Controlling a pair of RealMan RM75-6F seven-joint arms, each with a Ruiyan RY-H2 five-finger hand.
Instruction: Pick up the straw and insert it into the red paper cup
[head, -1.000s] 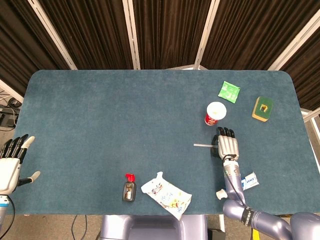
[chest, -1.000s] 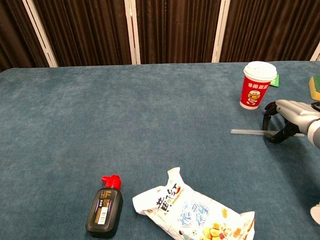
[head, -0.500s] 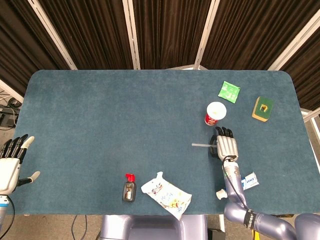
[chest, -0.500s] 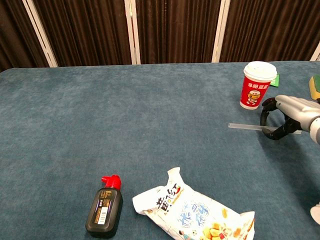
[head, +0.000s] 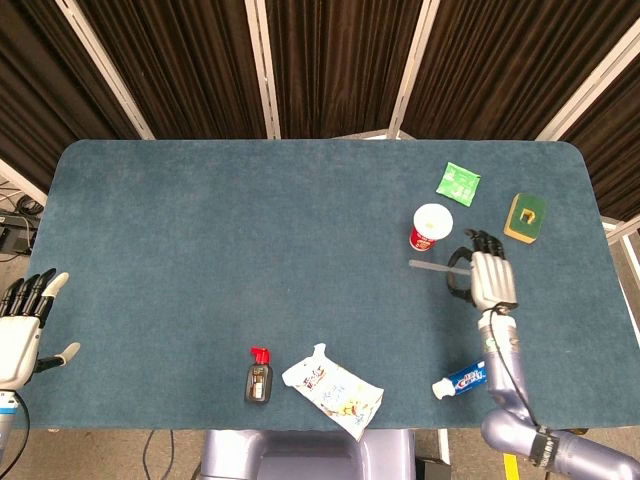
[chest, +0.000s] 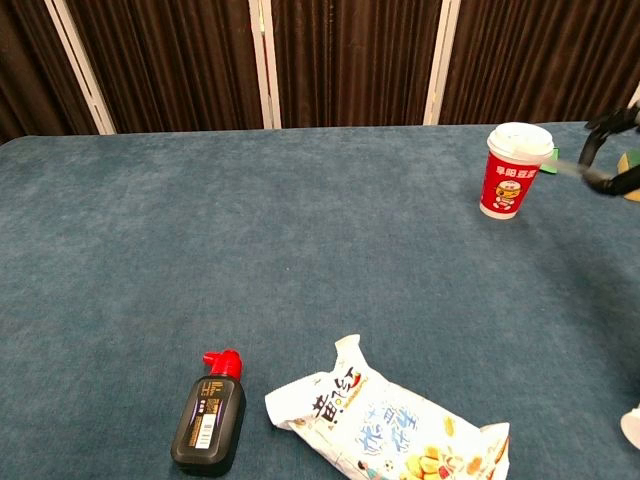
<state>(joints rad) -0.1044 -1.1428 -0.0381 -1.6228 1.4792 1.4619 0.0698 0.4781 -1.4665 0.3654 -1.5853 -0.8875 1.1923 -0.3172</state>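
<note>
The red paper cup (head: 432, 226) with a white lid stands upright at the right of the table, and shows again as the cup (chest: 517, 170) in the chest view. The thin straw (head: 437, 265) lies level just in front of the cup, pinched near its middle by my right hand (head: 490, 277). In the chest view the straw (chest: 566, 166) is blurred, level with the cup's upper part and right of it, and the right hand (chest: 612, 150) is cut by the frame's edge. My left hand (head: 22, 320) hangs over the table's left edge, fingers apart, holding nothing.
A black ink bottle (head: 259, 376) with a red cap and a snack bag (head: 332, 390) lie near the front edge. A toothpaste tube (head: 460, 381) lies just left of my right forearm. A green packet (head: 458, 182) and a yellow-green sponge (head: 525, 217) sit behind and right of the cup.
My right hand closed on the straw, lifted it off the table and carried it almost straight up to the cup's height. The left hand has not moved.
</note>
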